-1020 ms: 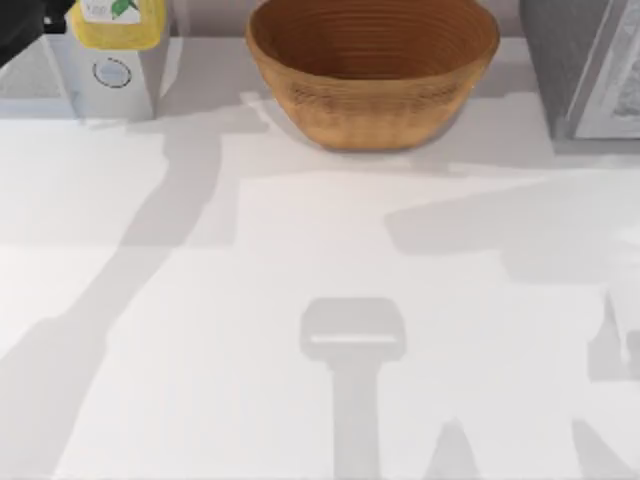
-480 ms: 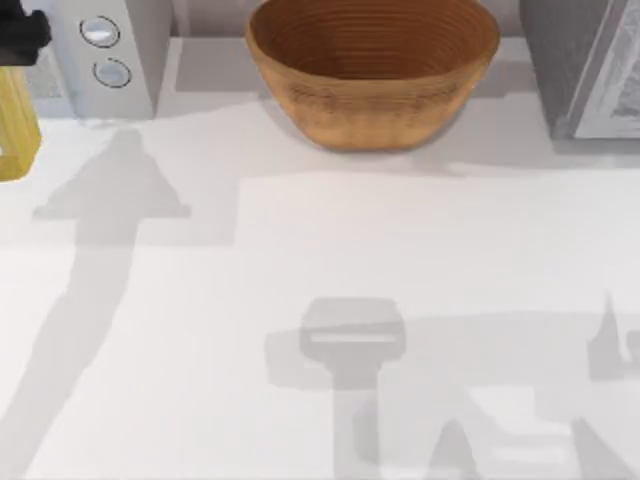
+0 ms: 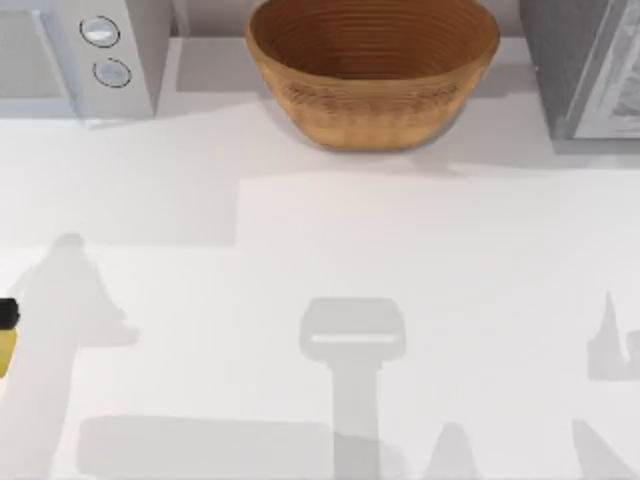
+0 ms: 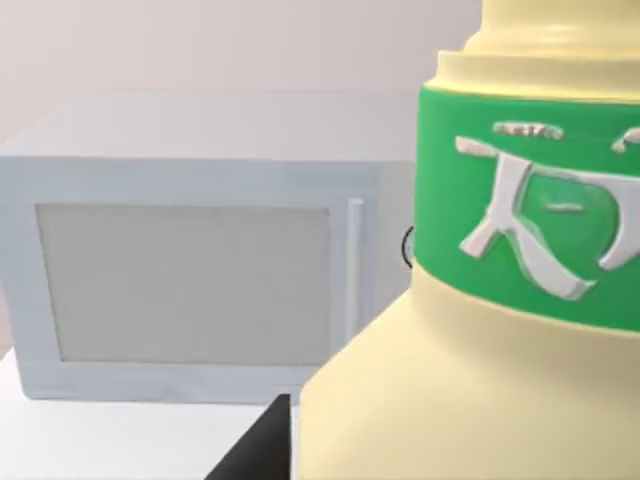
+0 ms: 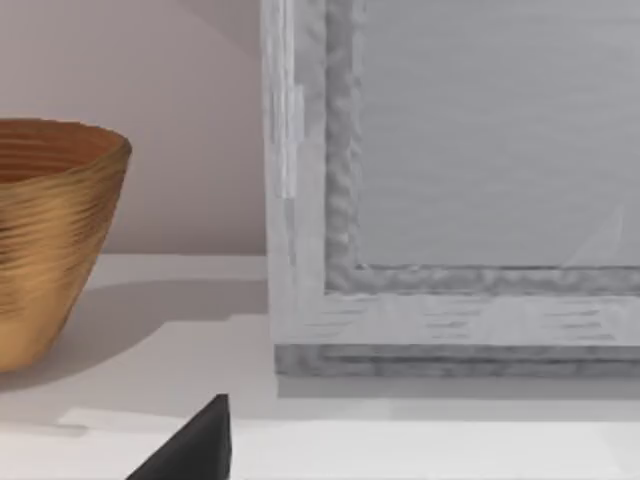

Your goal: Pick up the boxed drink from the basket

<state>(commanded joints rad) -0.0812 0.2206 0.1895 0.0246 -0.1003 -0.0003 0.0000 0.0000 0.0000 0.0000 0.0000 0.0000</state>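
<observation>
The boxed drink (image 4: 470,330) is pale yellow with a green band. It looms close in the left wrist view, and one dark finger (image 4: 255,452) shows beside its base. In the top view only a yellow sliver of the drink (image 3: 4,352) shows at the table's left edge. My left gripper (image 3: 5,314) is a black patch just above that sliver and is shut on the carton. The golden-brown woven basket (image 3: 372,75) stands at the back centre, far from the drink, with nothing visible inside. A dark part of my right gripper (image 5: 190,448) points toward the grey appliance.
A white microwave (image 3: 85,55) with two round knobs stands at the back left, and its door (image 4: 185,285) faces the left wrist camera. A grey appliance (image 3: 580,65) stands at the back right, close in front of the right wrist camera.
My left gripper carried the boxed drink from the back left corner toward the front along the table's left edge. It is now mostly outside the top view.
</observation>
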